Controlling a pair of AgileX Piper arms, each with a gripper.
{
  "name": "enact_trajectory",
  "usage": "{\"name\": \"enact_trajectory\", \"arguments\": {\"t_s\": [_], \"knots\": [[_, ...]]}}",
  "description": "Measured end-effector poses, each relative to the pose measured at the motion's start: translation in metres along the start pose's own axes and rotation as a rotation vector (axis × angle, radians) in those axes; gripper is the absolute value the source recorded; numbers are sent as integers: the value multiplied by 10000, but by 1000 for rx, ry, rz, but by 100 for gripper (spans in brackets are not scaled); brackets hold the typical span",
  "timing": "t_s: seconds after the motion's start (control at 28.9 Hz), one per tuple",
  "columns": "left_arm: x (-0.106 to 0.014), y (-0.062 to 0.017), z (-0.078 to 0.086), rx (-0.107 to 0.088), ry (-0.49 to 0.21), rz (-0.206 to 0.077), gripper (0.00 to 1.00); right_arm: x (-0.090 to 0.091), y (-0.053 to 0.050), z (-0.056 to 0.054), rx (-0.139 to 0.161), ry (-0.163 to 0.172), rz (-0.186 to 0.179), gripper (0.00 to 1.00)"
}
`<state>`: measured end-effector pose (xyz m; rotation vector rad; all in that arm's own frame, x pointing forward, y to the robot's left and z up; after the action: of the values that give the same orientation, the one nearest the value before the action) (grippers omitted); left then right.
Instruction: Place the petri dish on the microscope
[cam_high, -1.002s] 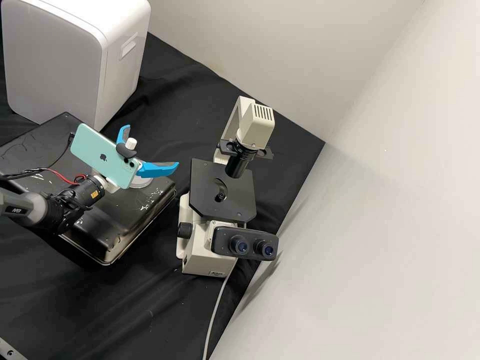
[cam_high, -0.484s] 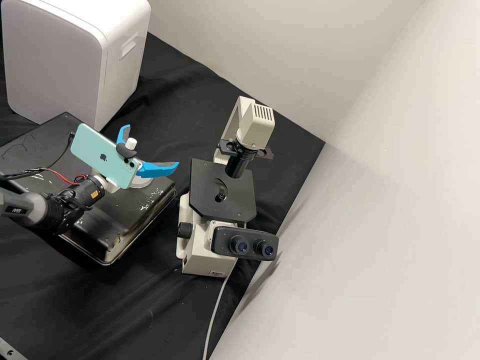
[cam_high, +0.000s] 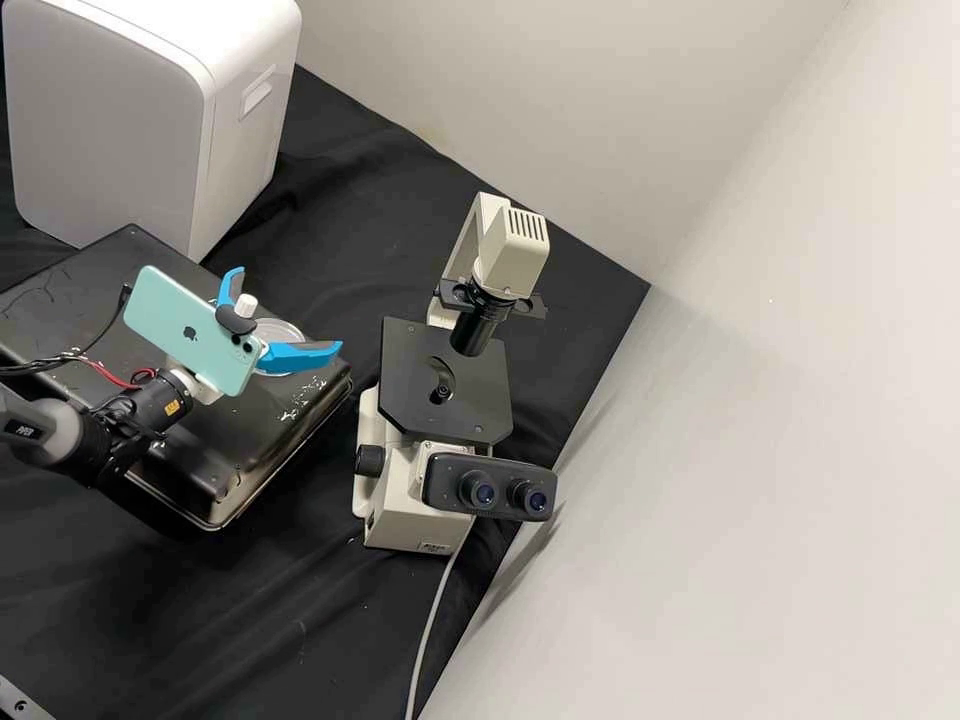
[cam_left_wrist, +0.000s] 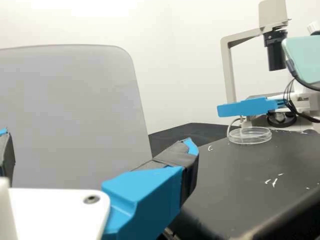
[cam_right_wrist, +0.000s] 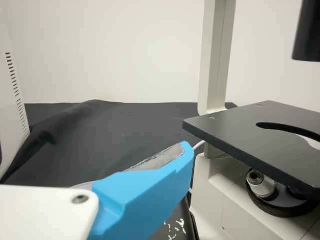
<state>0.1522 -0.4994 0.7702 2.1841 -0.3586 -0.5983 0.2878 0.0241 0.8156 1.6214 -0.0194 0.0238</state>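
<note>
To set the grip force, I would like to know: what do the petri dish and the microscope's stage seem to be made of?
The petri dish is clear and glossy, likely plastic, possibly glass: one sees through its wall, and the rim catches light. The microscope's stage is a thin flat black plate with dull sheen, probably painted or anodised metal.

White cabinet (cam_high: 150, 110) (back left), glossy black case (cam_high: 240, 450), black cloth (cam_high: 250, 620), pale wall (cam_high: 800, 400)
</note>
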Motion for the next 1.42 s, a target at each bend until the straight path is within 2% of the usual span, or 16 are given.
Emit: {"name": "enact_trajectory", "arguments": {"t_s": [0.14,0.35,0.45,0.55,0.69,1.04,1.42], "knots": [[4,-8,8,-2,-5,-4,100,-48,-37,-5,-2,16,-1,100],[9,-19,13,-6,-7,-10,100,-89,-148,-22,-44,45,-19,100],[9,-18,11,-7,-5,-10,100,-84,-208,5,-52,37,-41,100],[9,-18,11,-7,-5,-10,100,-100,-250,63,-64,12,-50,100],[9,-18,11,-7,-5,-10,100,-115,-278,118,-58,-16,-55,100],[9,-17,6,-9,0,-9,100,-112,-285,152,-51,-33,-43,100],[9,-17,5,-10,1,-8,100,-12,-333,194,-52,-47,-57,100]]}}
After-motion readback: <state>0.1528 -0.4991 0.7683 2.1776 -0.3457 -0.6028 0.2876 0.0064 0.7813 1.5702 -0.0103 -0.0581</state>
